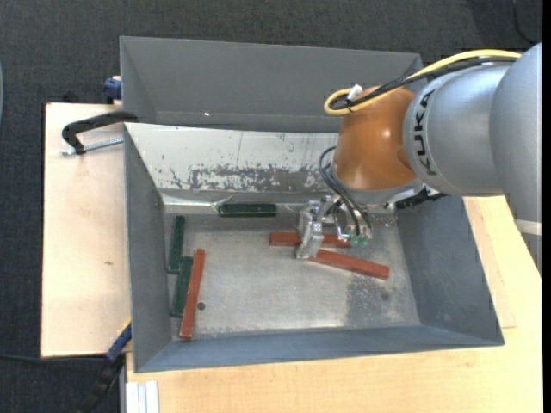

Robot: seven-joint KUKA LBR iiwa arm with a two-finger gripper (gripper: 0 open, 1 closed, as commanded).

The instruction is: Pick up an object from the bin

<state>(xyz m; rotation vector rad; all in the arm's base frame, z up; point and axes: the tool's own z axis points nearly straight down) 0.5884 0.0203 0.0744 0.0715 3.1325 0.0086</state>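
Reaching in from the right, the arm has its gripper (327, 237) low over the floor of the grey metal bin (142, 231), right of centre and a little in front of the back wall. Directly beneath it lie two flat red sticks: a long one (355, 266), slanting down toward the right, and a shorter piece (282, 240) poking out to the left. The gripper's metal tip seems to meet them just where they come together, though whether it actually touches I cannot tell. Nor can I tell whether the gripper is open or closed on anything; the orange wrist cover and the cables hide too much.

Both red sticks look flat on the bin floor, so by my reading nothing is lifted yet. The approach and descent look done, while the grasp itself is unconfirmed and the lift out of the bin is left to do.

Everything else sits well apart from the gripper. A dark green bar (248, 209) lies along the back wall. Two dark green sticks (176, 243) (182, 289) and another red stick (192, 292) lie by the left wall.
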